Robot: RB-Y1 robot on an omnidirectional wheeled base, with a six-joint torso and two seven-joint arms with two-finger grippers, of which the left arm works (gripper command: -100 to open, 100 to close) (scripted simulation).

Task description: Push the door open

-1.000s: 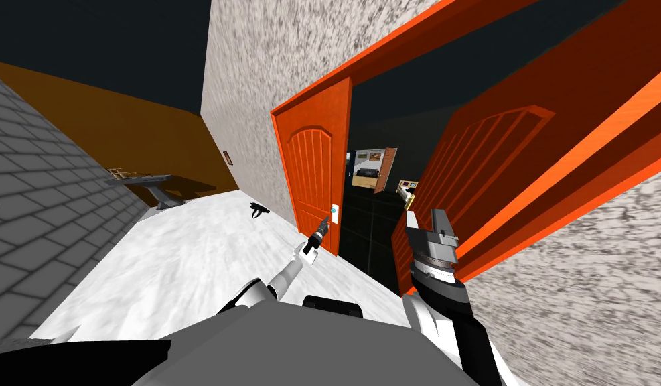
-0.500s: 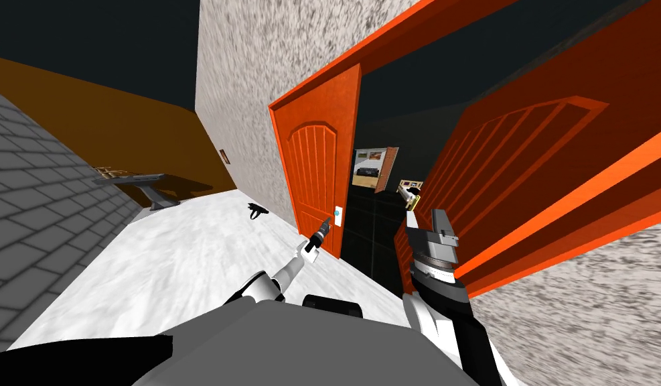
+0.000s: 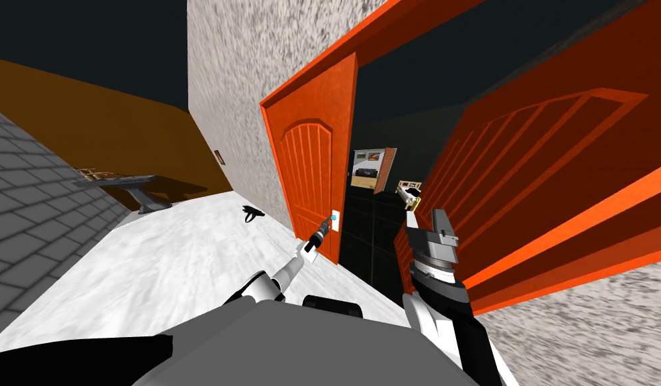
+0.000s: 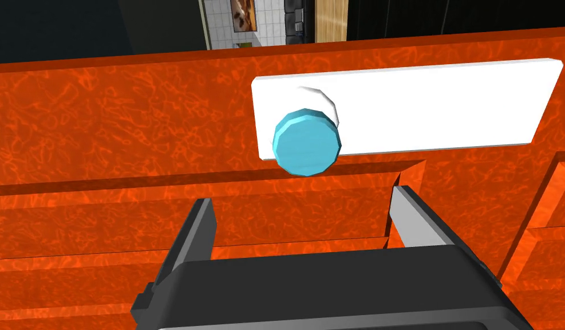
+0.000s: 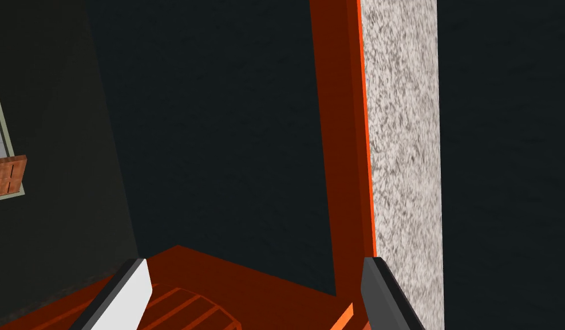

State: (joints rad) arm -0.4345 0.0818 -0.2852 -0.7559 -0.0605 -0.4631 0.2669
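Note:
A double orange door stands partly open. The left leaf point(image 3: 309, 181) carries a white plate point(image 3: 335, 222) with a blue knob point(image 4: 307, 141). My left gripper point(image 3: 324, 228) is open and right up against this leaf, just below the knob and plate point(image 4: 424, 109); its fingertips point(image 4: 202, 213) rest at the raised panel edge, holding nothing. The right leaf point(image 3: 523, 181) stands swung away from me. Beside it my right gripper point(image 3: 440, 230) is raised and open point(image 5: 255, 266), pointing up along that leaf's top point(image 5: 184, 286) and the orange frame point(image 5: 332, 143).
Between the leaves lies a black area, with a lit room and a picture point(image 3: 369, 164) far behind. A speckled wall point(image 3: 242, 100) flanks the doorway. A dark table point(image 3: 131, 184) stands far left, and a small dark object point(image 3: 254, 213) lies on the white floor point(image 3: 161, 268).
My head view has shifted, so the wall corner sits further left and the right leaf looms larger. The left gripper stays at the knob plate. The right gripper holds its pose.

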